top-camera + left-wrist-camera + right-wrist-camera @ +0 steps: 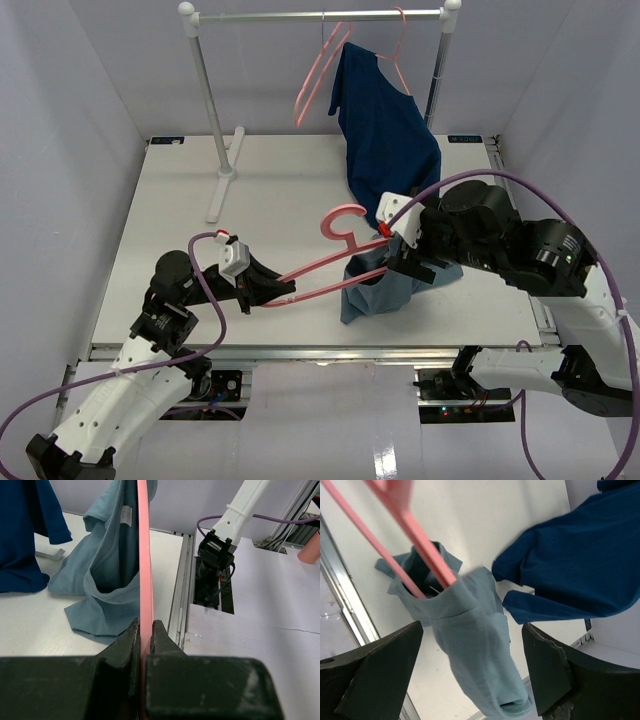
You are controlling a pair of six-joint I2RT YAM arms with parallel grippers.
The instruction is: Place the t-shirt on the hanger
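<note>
The slate-blue t-shirt (372, 288) hangs crumpled from one end of the pink hanger (330, 268), and its lower part rests on the table near the front edge. In the right wrist view the hanger (415, 530) runs into the neck opening of the t-shirt (475, 645). My left gripper (285, 290) is shut on the other end of the hanger. The left wrist view shows the pink bar (145, 555) pinched between the jaws of that gripper (146, 630), with the t-shirt (107, 580) beyond. My right gripper (405, 262) is wide open above the t-shirt and holds nothing, as the right wrist view of it (472, 630) confirms.
A dark navy shirt (385, 140) hangs on a pink hanger from the rail of the rack (320, 16) at the back, and its hem reaches the table just behind the t-shirt. A bare pink hanger (318, 80) hangs beside it. The rack's foot (225, 185) stands at back left.
</note>
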